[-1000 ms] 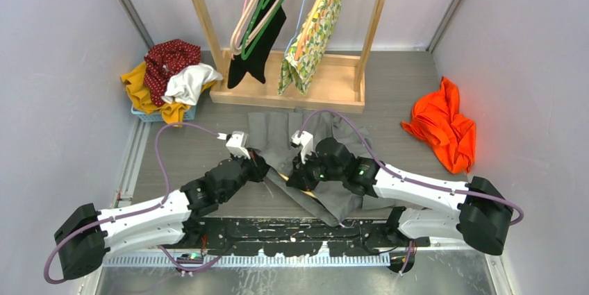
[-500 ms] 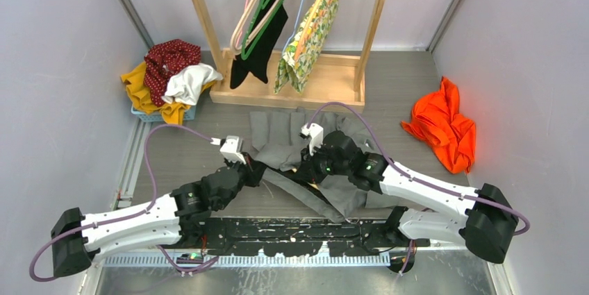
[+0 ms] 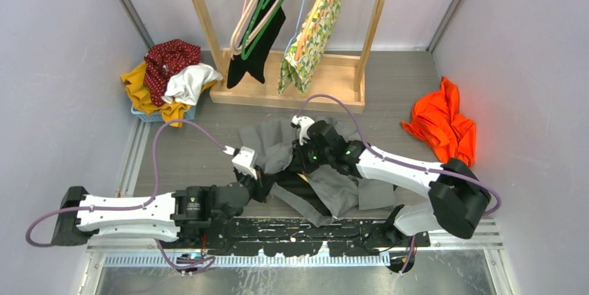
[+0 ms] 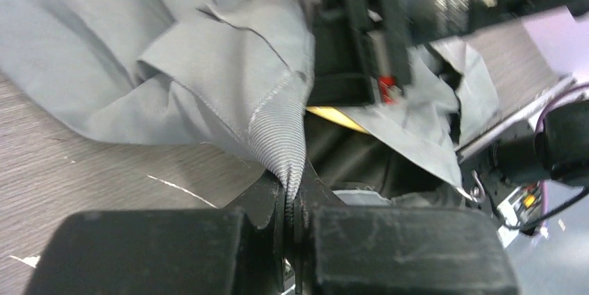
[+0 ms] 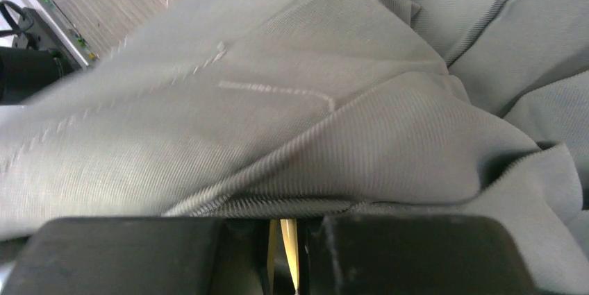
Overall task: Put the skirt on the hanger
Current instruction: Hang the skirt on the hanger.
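Observation:
A grey skirt (image 3: 338, 187) lies bunched on the table between my two arms. My left gripper (image 3: 260, 182) is shut on the skirt's ribbed waistband (image 4: 281, 142), which runs right into the closed jaws (image 4: 292, 205). My right gripper (image 3: 306, 159) is buried in the grey cloth (image 5: 292, 114). It is shut on a thin yellow hanger (image 5: 287, 241), seen only as a sliver between its fingers. Another short piece of the yellow hanger (image 4: 337, 119) shows under the skirt in the left wrist view, below the black right gripper (image 4: 354, 52). The rest of the hanger is hidden by the skirt.
A wooden rack (image 3: 288, 94) stands at the back with several hangers, a black garment (image 3: 258, 48) and a floral garment (image 3: 314, 35). An orange cloth (image 3: 443, 128) lies at the right. A basket with piled clothes (image 3: 169, 76) sits at the back left.
My left gripper has pulled back toward the near edge with the waistband. My right gripper has shifted away toward the rack. The skirt's waist has opened wider between them.

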Robot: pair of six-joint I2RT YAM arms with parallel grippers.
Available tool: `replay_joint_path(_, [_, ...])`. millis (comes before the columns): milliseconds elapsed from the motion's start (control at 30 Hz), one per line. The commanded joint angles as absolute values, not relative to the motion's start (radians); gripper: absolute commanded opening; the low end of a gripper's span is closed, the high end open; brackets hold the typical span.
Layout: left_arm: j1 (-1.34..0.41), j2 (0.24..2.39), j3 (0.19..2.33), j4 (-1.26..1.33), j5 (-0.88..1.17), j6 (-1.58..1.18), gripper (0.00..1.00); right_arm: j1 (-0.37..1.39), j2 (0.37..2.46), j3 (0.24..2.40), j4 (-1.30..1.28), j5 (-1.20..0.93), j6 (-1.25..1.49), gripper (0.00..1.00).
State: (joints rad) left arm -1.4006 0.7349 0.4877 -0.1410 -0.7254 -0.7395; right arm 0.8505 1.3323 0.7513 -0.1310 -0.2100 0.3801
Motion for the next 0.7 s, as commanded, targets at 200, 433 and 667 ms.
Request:
replay_joint_path(200, [-1.684, 0.887, 0.606, -0.122, -0.975, -0.854, 0.0, 0.822, 1.499, 0.924, -0.066, -0.043, 0.409, 0.01])
replay_joint_path(433, [-1.694, 0.926, 0.514, -0.178, -1.023, -1.061, 0.0, 0.824, 1.643, 0.998, 0.148, -0.274, 0.454, 0.03])
replay_joint_path(667, [-1.693, 0.888, 0.437, -0.202, -1.05, -1.181, 0.0, 0.843, 1.794, 1.11, 0.179, -0.378, 0.479, 0.04])
